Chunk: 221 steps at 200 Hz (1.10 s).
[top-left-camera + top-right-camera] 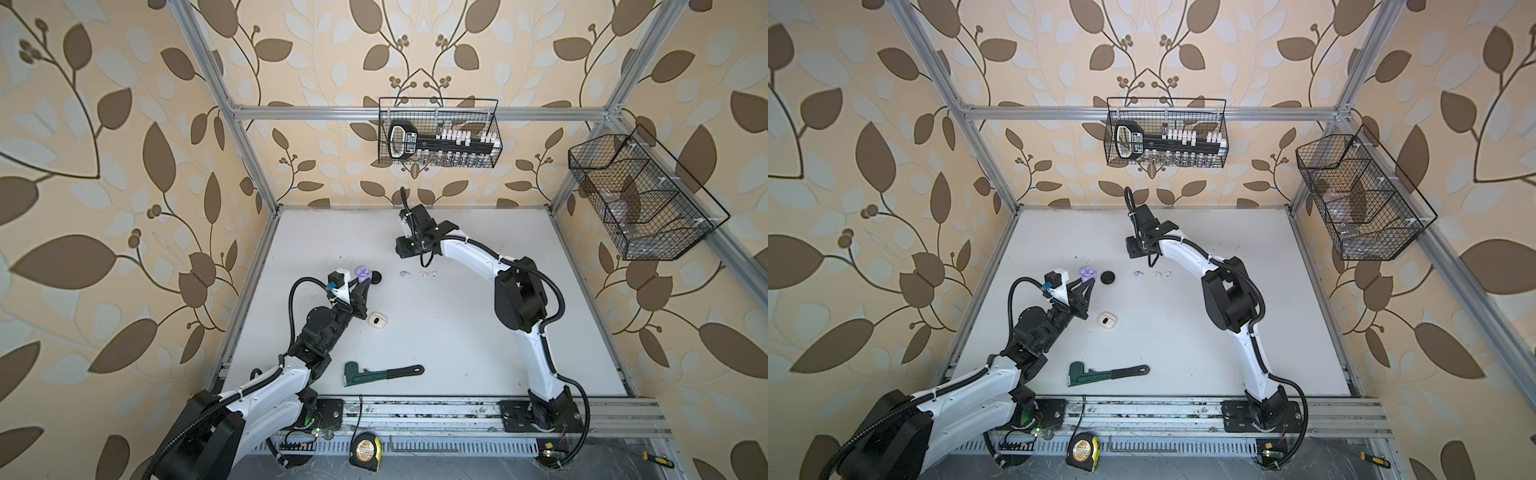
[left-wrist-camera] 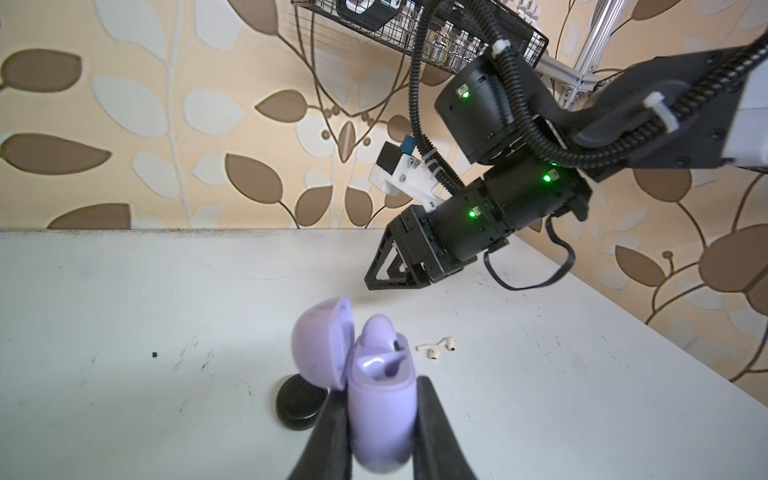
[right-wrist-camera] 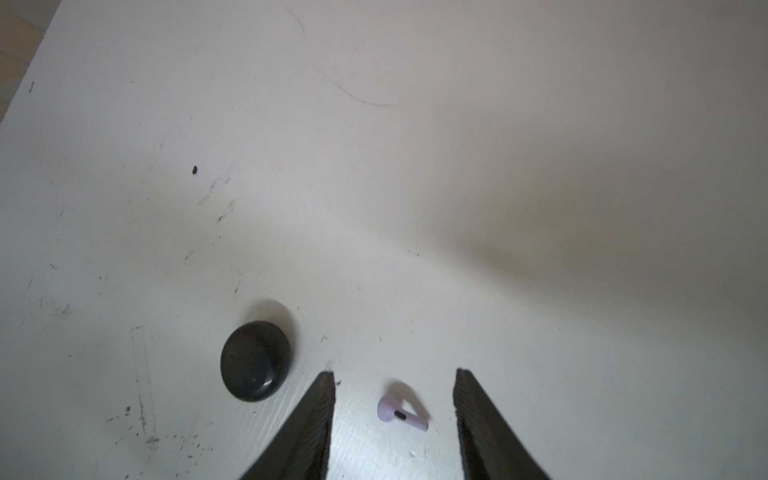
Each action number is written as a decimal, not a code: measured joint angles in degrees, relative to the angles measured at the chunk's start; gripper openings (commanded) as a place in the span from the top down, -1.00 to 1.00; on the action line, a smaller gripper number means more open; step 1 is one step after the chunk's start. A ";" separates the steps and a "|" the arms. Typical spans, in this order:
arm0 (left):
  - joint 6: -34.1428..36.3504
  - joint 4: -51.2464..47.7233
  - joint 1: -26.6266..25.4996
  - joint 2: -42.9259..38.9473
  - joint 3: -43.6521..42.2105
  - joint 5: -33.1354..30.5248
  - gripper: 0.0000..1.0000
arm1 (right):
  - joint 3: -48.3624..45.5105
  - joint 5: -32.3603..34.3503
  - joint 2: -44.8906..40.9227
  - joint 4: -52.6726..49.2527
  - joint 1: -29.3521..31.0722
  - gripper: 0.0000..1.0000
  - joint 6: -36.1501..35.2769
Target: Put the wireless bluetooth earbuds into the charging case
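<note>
Right claw (image 3: 395, 374) parted, empty; lilac earbud (image 3: 399, 409) on counter (image 3: 415, 166) between its jaws, touching neither. Left claw (image 2: 378, 392) clamped on open lilac case (image 2: 380, 415). Case interior blurred, contents unclear. Both claw bases cut off at frame edge.

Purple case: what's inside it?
One lilac earbud sits in the open purple case; the slot beside it looks empty. Deeper down is hidden, and the left claw covers its sides.

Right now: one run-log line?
left fingers: shut on open lilac plastic charging case | right fingers: open above loose lilac stemmed earbud
</note>
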 measured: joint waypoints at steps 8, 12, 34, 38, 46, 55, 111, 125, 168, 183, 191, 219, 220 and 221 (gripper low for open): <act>0.02 0.00 0.00 0.00 0.00 -0.02 1.00 | 1.38 -0.42 1.51 -0.68 0.07 0.04 -0.15; 0.04 0.00 0.00 0.00 0.00 -0.02 1.00 | 1.90 -0.63 2.27 -1.01 0.11 0.05 -0.17; 0.09 0.00 0.00 0.00 0.00 -0.02 1.00 | 2.29 -1.31 5.31 -3.13 0.42 0.07 -0.24; 0.09 0.00 0.00 0.00 0.00 -0.02 1.00 | 2.29 -1.31 5.66 -3.56 0.48 0.08 -0.22; 0.09 0.00 0.00 0.00 0.00 -0.02 1.00 | 2.25 -1.29 6.32 -4.26 0.55 0.09 -0.22; 0.07 0.00 0.00 0.00 0.00 -0.02 1.00 | 1.90 -1.29 6.56 -4.63 0.57 0.09 -0.20; 0.09 0.00 0.00 -0.02 0.00 -0.02 1.00 | -5.09 -0.81 3.82 -2.25 1.29 0.19 0.24; 0.07 0.00 0.00 -0.02 0.00 -0.02 1.00 | -6.12 -0.50 3.26 -1.79 1.86 0.23 0.48; 0.09 0.00 0.00 -0.33 0.00 -0.02 1.00 | -7.28 1.84 2.73 -0.63 3.50 0.24 1.20; 0.07 0.00 0.00 -0.33 0.00 -0.02 1.00 | -8.13 2.82 2.21 -0.46 3.85 0.25 1.73; 0.09 0.00 0.00 -0.33 0.00 -0.02 1.00 | -8.61 3.30 1.97 -0.35 3.98 0.25 2.05; 0.07 0.00 0.00 -0.33 0.00 -0.02 1.00 | -10.01 4.87 1.16 -0.13 4.48 0.24 2.73; 0.09 0.00 0.00 -0.33 0.00 -0.02 1.00 | -10.01 4.98 1.16 -0.11 4.52 0.23 2.75; 0.09 0.00 0.00 -0.33 0.00 -0.02 1.00 | -10.01 5.01 1.16 -0.11 4.55 0.23 2.78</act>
